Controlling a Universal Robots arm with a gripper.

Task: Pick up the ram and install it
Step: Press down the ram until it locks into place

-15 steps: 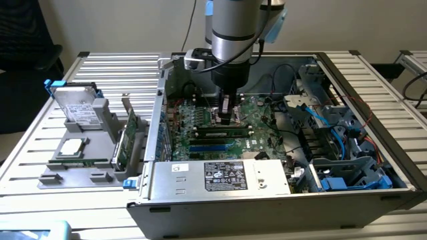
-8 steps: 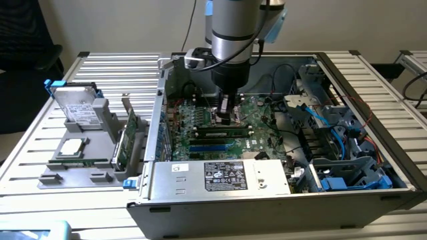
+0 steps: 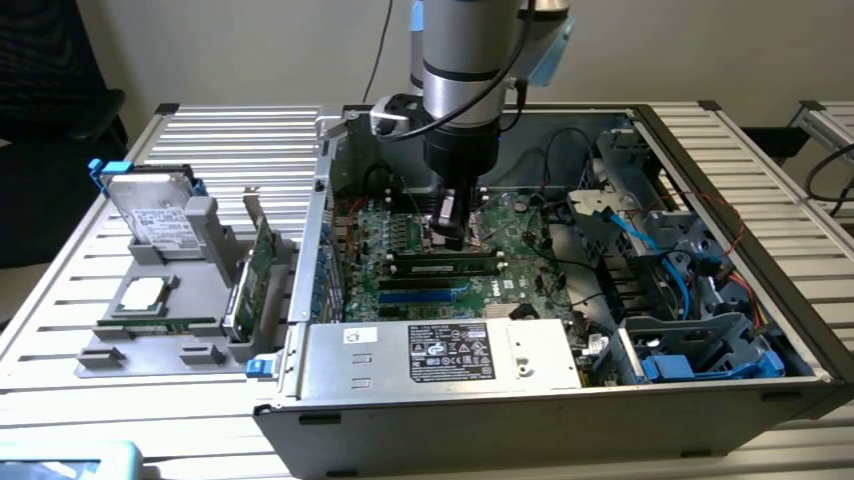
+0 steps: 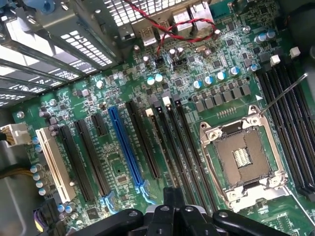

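end effector (image 3: pixel 454 232) pressed together, low over the motherboard (image 3: pixel 400 240). ram (image 3: pixel 447 268) lies in its slot; likely light, stiff, fragile. best held by its long edges

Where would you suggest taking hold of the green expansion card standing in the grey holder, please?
The expansion card stands on edge in the grey holder, lower edge buried. Probably pinch its flat faces at the free top edge, coming straight down from above.

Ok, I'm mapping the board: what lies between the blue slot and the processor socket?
Several long black slots run side by side between the blue slot and the processor socket, in the wrist view.
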